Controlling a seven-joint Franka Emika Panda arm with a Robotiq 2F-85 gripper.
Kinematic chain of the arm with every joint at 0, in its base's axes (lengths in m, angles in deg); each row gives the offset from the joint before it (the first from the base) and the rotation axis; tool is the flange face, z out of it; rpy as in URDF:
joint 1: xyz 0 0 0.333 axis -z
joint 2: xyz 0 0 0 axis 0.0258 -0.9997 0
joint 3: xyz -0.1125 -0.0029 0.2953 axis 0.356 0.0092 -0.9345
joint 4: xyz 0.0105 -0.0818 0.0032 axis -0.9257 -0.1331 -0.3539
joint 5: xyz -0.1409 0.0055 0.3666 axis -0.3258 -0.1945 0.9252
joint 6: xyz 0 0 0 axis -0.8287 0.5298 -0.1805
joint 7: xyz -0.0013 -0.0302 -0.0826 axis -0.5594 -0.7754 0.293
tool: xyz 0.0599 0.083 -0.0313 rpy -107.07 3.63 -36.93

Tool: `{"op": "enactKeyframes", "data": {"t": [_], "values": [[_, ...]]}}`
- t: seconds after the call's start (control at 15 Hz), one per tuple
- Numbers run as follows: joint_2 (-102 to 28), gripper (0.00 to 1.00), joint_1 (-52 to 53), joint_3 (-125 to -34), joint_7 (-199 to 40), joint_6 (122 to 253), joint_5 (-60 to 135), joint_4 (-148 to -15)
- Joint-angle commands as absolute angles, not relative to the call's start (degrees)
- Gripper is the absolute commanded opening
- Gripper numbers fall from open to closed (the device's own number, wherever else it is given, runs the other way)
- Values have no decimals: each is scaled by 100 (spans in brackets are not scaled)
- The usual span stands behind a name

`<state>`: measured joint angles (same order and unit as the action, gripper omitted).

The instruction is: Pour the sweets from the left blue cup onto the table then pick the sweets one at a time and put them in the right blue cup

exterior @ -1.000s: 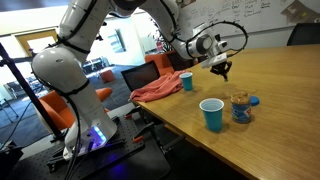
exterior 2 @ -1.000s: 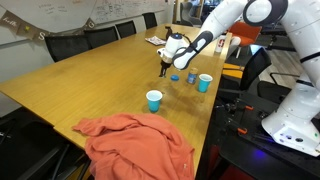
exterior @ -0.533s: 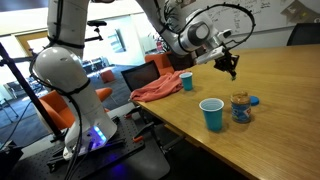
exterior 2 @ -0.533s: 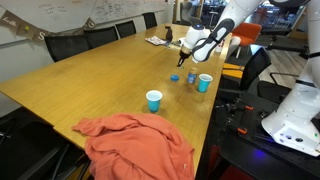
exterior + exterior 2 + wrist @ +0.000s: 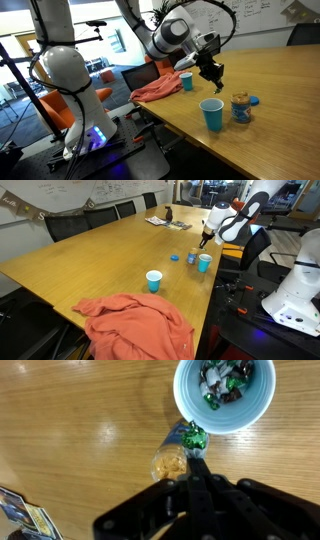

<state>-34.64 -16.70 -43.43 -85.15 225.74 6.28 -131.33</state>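
Release over the right blue cup (image 5: 200, 418) is the step in hand, as I read it. In the wrist view the gripper (image 5: 196, 450) has its fingers pressed together on what looks like a green-wrapped sweet (image 5: 196, 436). The sweet hangs just outside the cup's rim, and the mouth lies at about 1 o'clock from the fingertips. Several sweets (image 5: 225, 380), green, dark and pale, lie in that cup. A clear jar (image 5: 170, 463) with yellowish contents stands just beside it, at about 7 o'clock from the fingertips. In an exterior view the gripper hangs in the air above cup and jar, clear of the table (image 5: 280, 110). The left blue cup (image 5: 186, 81) stands well apart, by the orange cloth (image 5: 155, 90).

To do this well, carry the sweet toward 1 o'clock until the tips are over the middle of the mouth rather than the rim. Then lower a little before parting the fingers, so the piece cannot bounce out. Travel level and stay off the jar, since a nudge there could tip it or shove the cup.
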Motion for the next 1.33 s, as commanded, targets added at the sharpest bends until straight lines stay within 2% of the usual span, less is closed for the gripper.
{"op": "enactKeyframes", "data": {"t": [0.0, 0.27, 0.33, 0.47, 0.93, 1.07, 1.27], "values": [[-2786, 0, -2172, -3640, -9092, 22511, -99, -13720], [-2612, 0, -2464, -3193, -9788, 22321, -856, -13781], [-2570, 26, -2497, -3163, -9882, 22281, -969, -13810], [-2487, 34, -2556, -3144, -10021, 22225, -1156, -13844], [-2254, 88, -2651, -3172, -10359, 22208, -1654, -13891], [-2189, 100, -2644, -3184, -10414, 22210, -1781, -13895], [-2069, 100, -2633, -3208, -10473, 22206, -1932, -13904]]}}
